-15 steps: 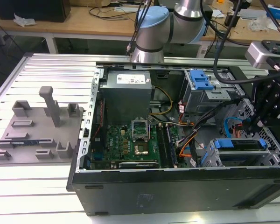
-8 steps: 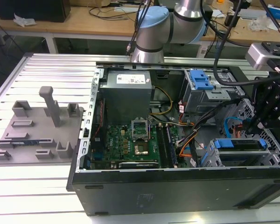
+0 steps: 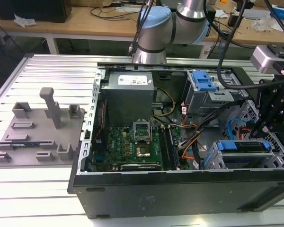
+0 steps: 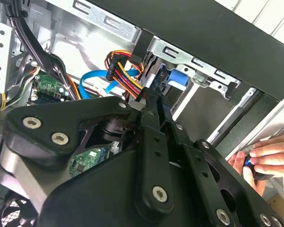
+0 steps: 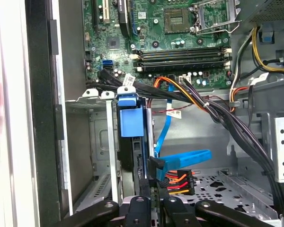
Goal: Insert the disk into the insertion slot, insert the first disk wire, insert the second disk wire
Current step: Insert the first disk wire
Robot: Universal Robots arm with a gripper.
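The disk in its blue caddy sits inside the grey insertion slot; in the exterior view the disk lies at the case's front on the exterior view's right. My gripper is at the disk's rear end, and its fingers are drawn close together on the dark plug of the first disk wire, an orange-red bundle. The second disk wire, flat and blue, curves right beside that plug and loops behind it. My gripper hangs over the drive cage.
A person's hands hold a small dark device beyond the case. Thick black cables cross between the motherboard and the cage. A grey drive unit with a blue latch stands further back. A grey fixture plate lies outside the case.
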